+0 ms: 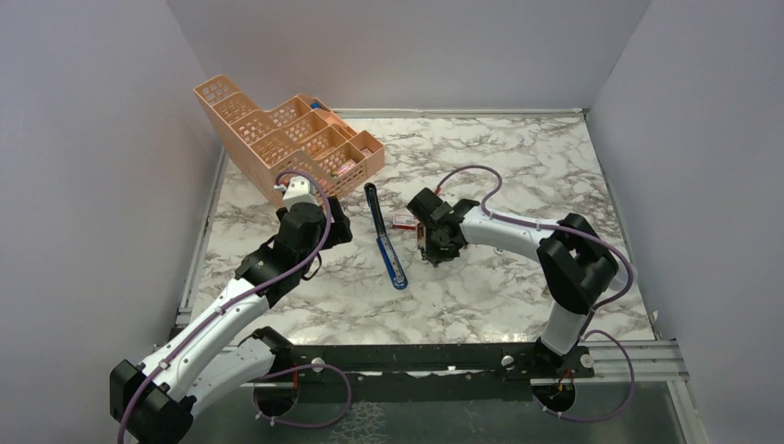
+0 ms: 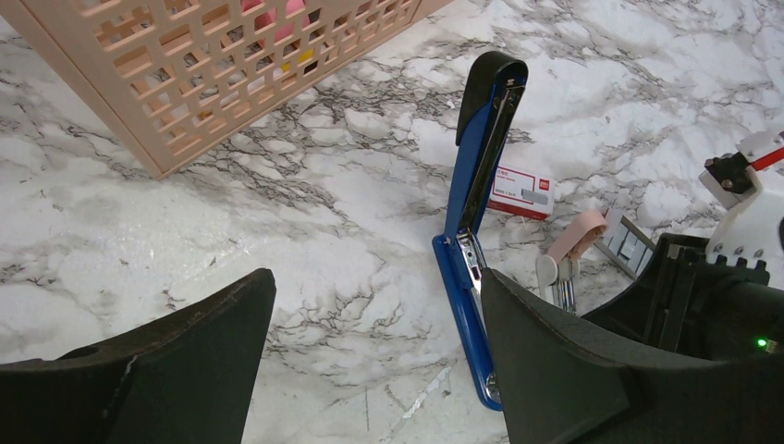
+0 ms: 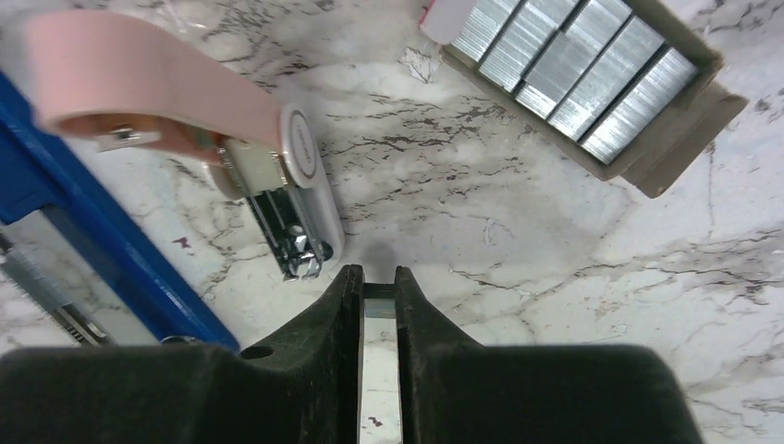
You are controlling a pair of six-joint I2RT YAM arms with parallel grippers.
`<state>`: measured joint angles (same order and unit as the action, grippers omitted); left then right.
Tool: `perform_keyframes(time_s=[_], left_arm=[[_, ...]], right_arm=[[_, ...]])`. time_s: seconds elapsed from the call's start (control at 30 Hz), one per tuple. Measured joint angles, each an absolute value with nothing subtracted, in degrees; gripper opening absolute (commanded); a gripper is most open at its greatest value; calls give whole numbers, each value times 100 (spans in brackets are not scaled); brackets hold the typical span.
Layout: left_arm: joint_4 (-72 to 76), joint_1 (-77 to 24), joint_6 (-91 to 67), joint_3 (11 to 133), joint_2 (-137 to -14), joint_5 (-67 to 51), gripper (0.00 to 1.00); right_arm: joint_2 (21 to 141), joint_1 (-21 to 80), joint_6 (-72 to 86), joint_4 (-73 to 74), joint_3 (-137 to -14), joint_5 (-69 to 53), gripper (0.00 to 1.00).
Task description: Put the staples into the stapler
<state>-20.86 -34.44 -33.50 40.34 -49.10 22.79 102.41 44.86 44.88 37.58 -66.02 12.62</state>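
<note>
Though hidden overhead, staples [image 3: 573, 74] in cardboard tray [image 3: 679, 153], right claw [image 3: 378, 282] closed

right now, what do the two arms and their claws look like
Both arms match: white shells on the long links, chunky black joints and bases. The left arm and right arm each carry a thin purple cable looping loosely along the outside. The left claw and right claw each have two matte black, wedge-shaped fingers. No markings are readable.

Print on small box [image 2: 520, 191] illegible
</note>
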Motion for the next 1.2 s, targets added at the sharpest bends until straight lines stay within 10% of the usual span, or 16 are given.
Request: perform_keyframes(time_s=[1.2], left_arm=[[-2086,-3444,-3350,4034,-4910,2281,83]], right_arm=[[10114,4495,3297,2440,-6705,1363,20]])
